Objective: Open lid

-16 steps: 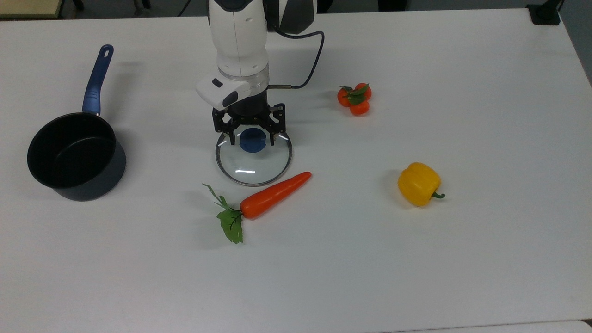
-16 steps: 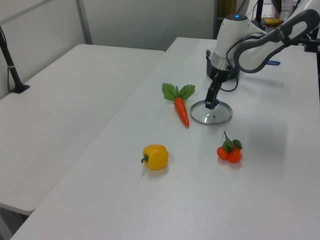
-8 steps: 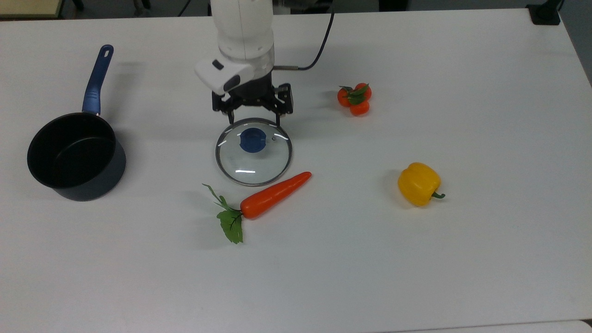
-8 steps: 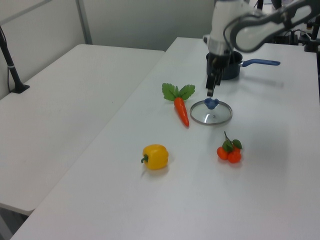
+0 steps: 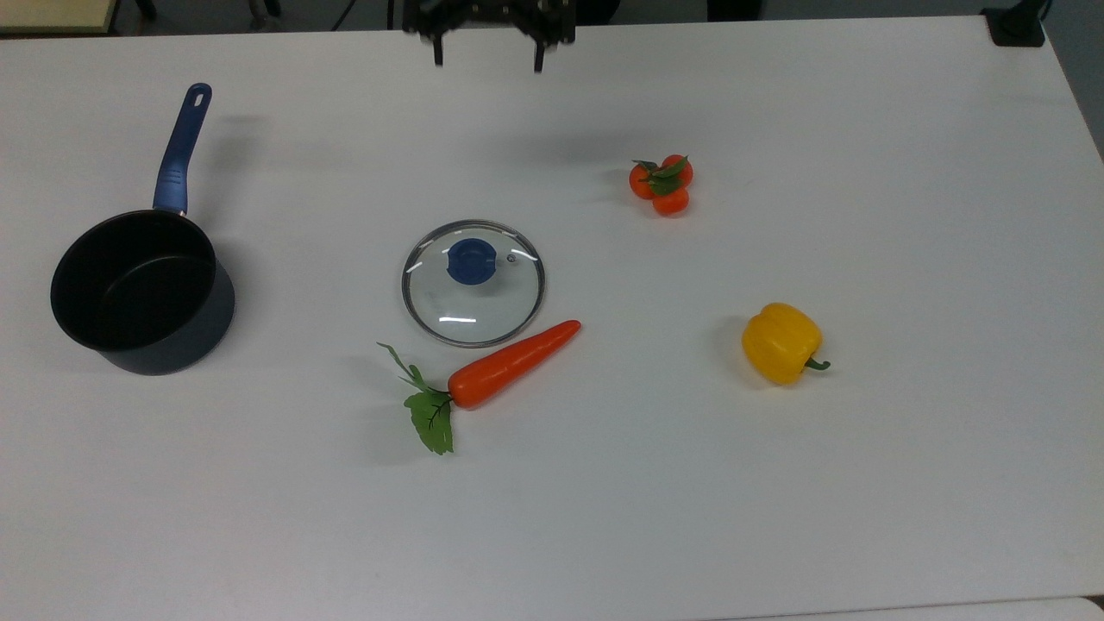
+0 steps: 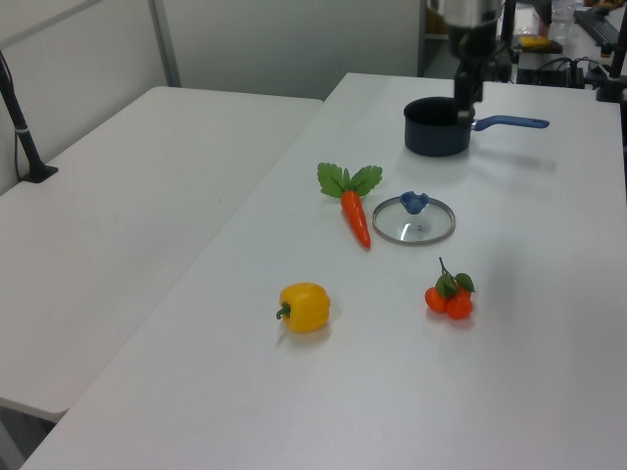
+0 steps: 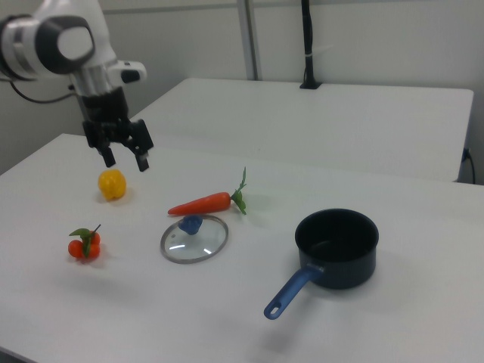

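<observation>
Lid: lies flat on the white table, blue knob up, off the saucepan and well apart from it. In the top view, sits near the table centre, with the saucepan far toward the top view's left. Small vent hole visible just beside the knob.

Gripper: raised high above the table, at the upper edge of the top view, well clear of the lid. Fingers spread apart, pointing downward, gripping nothing. In the right view, gripper hangs in the air above the yellow pepper region, to the right view's left of the lid.

Saucepan: upright, dark interior showing nothing inside, long blue handle extending toward the top of the top view.

Carrot: lies just beside the lid rim on the near side in the top view; contact cannot be determined. Green leaves at one end.

Yellow pepper: toward the top view's right, well apart from the lid.

Cluster of small orange fruits: above and to the top view's right of the lid, apart from it.
</observation>
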